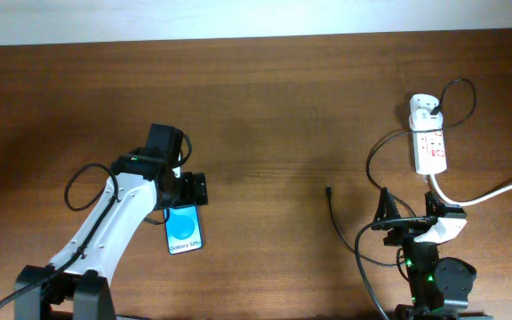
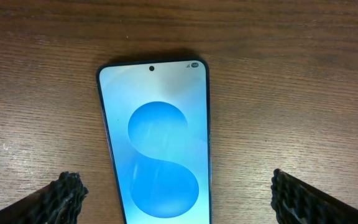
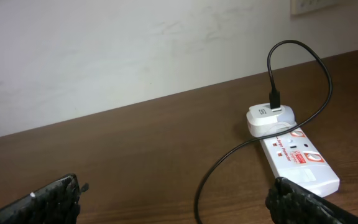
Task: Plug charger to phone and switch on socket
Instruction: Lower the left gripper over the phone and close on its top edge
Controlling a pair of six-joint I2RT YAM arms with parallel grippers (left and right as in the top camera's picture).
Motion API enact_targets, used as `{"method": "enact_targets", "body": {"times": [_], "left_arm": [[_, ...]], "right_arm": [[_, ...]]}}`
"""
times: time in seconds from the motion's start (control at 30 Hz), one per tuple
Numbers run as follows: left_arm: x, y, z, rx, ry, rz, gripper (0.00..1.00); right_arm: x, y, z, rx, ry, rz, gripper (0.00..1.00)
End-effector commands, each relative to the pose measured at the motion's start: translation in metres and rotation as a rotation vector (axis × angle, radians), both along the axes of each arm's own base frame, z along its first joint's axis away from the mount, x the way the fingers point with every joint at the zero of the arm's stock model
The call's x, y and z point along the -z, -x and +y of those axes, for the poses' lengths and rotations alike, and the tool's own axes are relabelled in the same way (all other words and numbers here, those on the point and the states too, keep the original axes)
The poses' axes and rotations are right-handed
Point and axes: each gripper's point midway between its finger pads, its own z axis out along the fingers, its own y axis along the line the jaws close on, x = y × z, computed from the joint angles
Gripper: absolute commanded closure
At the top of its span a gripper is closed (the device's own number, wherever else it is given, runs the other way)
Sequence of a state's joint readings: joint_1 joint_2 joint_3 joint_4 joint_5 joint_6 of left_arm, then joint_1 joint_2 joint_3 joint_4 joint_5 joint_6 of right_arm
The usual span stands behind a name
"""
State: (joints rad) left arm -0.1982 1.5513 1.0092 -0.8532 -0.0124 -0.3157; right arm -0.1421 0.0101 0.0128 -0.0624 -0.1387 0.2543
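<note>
Hovering over the phone (image 1: pixel 185 231) by the desk's front edge, the left gripper (image 2: pixel 178 190) is spread; the right gripper (image 3: pixel 178 196) likewise, empty. The charger (image 1: pixel 330 200) tip seemingly lies loose just right of the desk's middle.

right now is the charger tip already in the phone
No, the black connector tip lies loose on the bare table, well apart from the phone.

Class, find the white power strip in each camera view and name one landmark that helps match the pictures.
Overhead: power strip at upper right.
Left wrist: not in view.
Right wrist: power strip at lower right.
Shared landmark: the white plug adapter plugged in at one end.
</note>
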Motion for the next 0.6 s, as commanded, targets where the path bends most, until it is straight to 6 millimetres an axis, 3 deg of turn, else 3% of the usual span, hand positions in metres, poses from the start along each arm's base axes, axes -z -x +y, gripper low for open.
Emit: {"method": "enact_targets", "body": {"times": [0.0, 0.3, 0.47, 0.57], "left_arm": [[0.005, 0.004, 0.001, -0.011, -0.011, 0.017, 0.01], [0.007, 0.001, 0.001, -0.037, -0.006, 0.011, 0.01], [0.032, 0.006, 0.002, -0.059, -0.021, 0.090, 0.01], [0.036, 0.007, 0.002, -0.100, -0.019, 0.105, 0.01]], "right_arm": [[0.003, 0.000, 0.001, -0.002, 0.002, 0.003, 0.02], [0.003, 0.000, 0.001, -0.002, 0.002, 0.003, 0.02], [0.003, 0.000, 0.001, -0.002, 0.002, 0.003, 0.02], [0.003, 0.000, 0.001, -0.002, 0.002, 0.003, 0.02]]}}
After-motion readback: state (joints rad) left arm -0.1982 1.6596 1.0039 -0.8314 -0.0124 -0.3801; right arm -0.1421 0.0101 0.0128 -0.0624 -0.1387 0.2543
